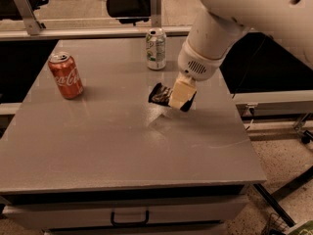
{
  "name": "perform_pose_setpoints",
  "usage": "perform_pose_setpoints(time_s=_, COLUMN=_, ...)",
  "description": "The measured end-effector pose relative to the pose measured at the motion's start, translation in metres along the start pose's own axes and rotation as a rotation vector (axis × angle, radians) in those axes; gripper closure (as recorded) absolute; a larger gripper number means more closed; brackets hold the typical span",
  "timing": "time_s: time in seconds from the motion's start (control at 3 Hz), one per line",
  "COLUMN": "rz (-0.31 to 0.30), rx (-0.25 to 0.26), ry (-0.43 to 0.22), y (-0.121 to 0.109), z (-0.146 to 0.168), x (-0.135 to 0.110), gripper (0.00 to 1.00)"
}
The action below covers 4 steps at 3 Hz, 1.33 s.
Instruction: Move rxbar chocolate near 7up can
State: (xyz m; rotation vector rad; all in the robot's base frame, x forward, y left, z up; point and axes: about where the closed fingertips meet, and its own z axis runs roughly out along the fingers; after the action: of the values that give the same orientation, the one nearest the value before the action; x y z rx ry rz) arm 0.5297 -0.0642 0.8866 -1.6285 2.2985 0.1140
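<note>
The rxbar chocolate [160, 94] is a black shiny wrapper, held in my gripper [180, 96] just above the grey table [122, 146], right of centre. My gripper is shut on its right half; both ends of the bar show. The 7up can [156, 49], white-silver with green markings, stands upright at the back centre of the table, a short way behind and left of the bar. My white arm [230, 18] comes in from the upper right.
A red Coca-Cola can [65, 76] stands upright at the left of the table. The table's right edge is close to the gripper. A drawer handle [129, 218] is below the front edge. Office chairs stand behind the table.
</note>
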Motion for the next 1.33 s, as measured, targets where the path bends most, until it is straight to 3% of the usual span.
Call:
perform_pose_setpoints(time_s=0.33, rz=0.038, rx=0.024, ry=-0.046, y=-0.052, z=0.004, x=-0.012, gripper=1.00)
perform_pose_setpoints(time_s=0.67, rz=0.064, rx=0.031, ry=-0.069, y=-0.081, z=0.010, x=-0.018, gripper=1.00)
perform_pose_setpoints(time_s=1.0, rz=0.077, rx=0.028, ry=-0.079, y=-0.110, z=0.024, x=-0.029, gripper=0.76)
perform_pose_setpoints(time_s=1.33, rz=0.087, rx=0.031, ry=-0.072, y=-0.124, z=0.037, x=-0.030, gripper=0.45)
